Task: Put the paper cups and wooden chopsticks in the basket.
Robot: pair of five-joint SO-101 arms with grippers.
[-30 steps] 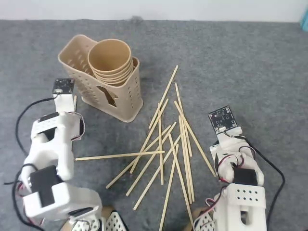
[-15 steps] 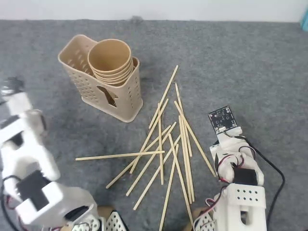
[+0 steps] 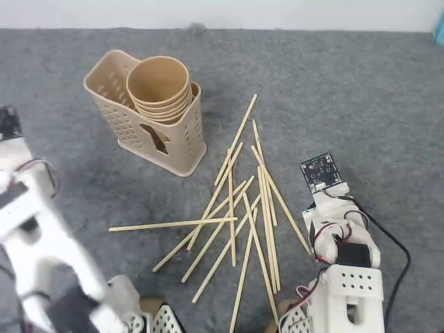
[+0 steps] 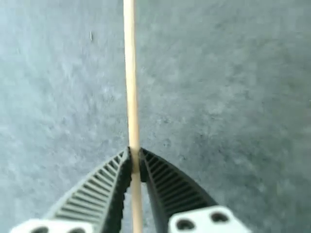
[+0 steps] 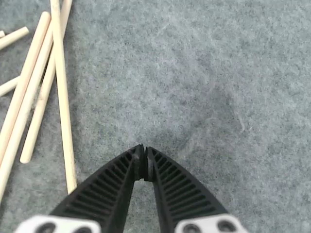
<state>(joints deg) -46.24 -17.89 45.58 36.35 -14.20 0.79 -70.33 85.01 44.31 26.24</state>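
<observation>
1. Your left hand [image 4: 135, 154] is clamped on a single chopstick [image 4: 129, 87]. The two ribbed fingers press against it from either side, and the stick runs straight out past the fingertips over the grey tabletop [image 4: 233, 73].
2. Your left arm [image 3: 31, 229] stands at the left edge of the high view, off to the side of the basket [image 3: 173, 149].
3. Your right hand [image 5: 145, 151] is closed with nothing in it, the fingertips meeting just above bare tabletop.
4. A few of the loose chopsticks [image 5: 60, 87] lie near that hand, beside it and not touching it.
5. Your right arm [image 3: 340, 243] sits at the near right of the tabletop, just beside the pile.
6. The rest of the loose chopsticks lie scattered and crossing one another in the middle of the tabletop, between the two arms. One lies crosswise, pointing toward the left arm.
7. The paper cups [image 3: 159, 87] are nested in one stack and stand upright inside the basket, which rests on the tabletop beyond the pile, apart from it.
</observation>
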